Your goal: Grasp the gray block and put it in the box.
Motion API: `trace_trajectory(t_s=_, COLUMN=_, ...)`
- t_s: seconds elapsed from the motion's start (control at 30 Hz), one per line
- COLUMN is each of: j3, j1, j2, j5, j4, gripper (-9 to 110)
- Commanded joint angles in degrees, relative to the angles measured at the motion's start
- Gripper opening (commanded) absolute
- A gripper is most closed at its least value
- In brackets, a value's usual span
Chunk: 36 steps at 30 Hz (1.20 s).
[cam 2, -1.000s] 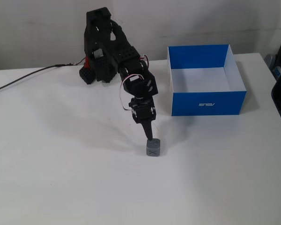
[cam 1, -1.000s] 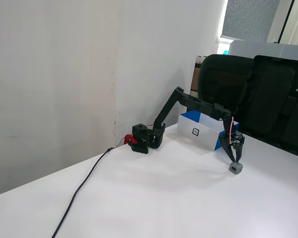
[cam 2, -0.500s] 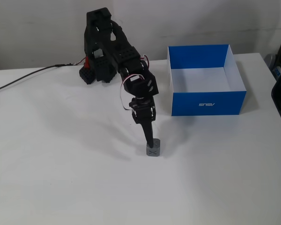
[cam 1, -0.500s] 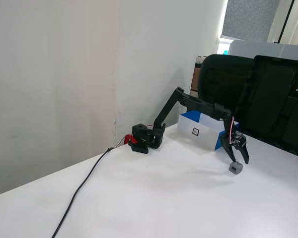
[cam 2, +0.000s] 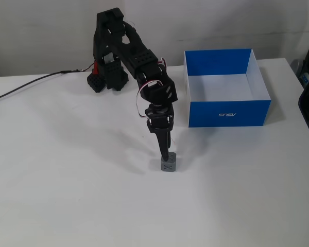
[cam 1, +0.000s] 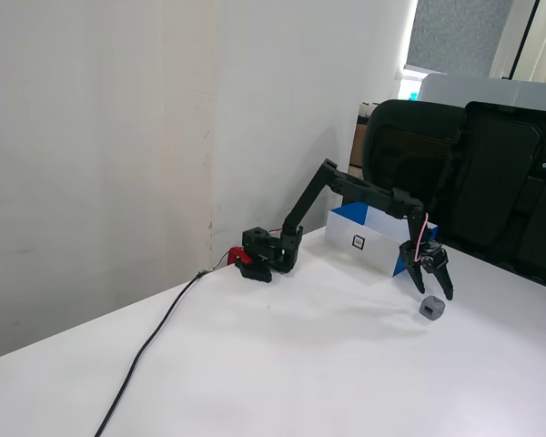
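Observation:
The gray block (cam 1: 431, 309) rests on the white table, a small cube with a dark X on its face (cam 2: 168, 164). My gripper (cam 1: 436, 293) hangs just above it, open, with one finger to each side of the block's top. In a fixed view the gripper (cam 2: 166, 155) appears edge-on, pointing straight down with its tips at the block's top edge. The box (cam 2: 229, 113), blue outside and white inside, stands right of the arm. Its white side with a small black mark (cam 1: 359, 242) shows behind the gripper.
The arm's base (cam 1: 264, 255) sits near the wall with a red part beside it, and a black cable (cam 1: 155, 341) runs from it toward the table's front. A black office chair (cam 1: 473, 182) stands behind the box past the table edge.
The gripper went from shut with its tip on the block to open with fingers spread, and rose slightly. The block has stayed where it was.

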Motion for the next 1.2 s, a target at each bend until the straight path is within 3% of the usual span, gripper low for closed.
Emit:
trace_trajectory(t_s=0.0, j3=-2.20, j1=0.00, j2=0.53, j5=1.05, j4=-1.05, gripper=28)
trace_trajectory(t_s=1.17, j3=-2.46, j1=-1.05, j2=-5.89, j5=0.97, j4=-6.06, gripper=29)
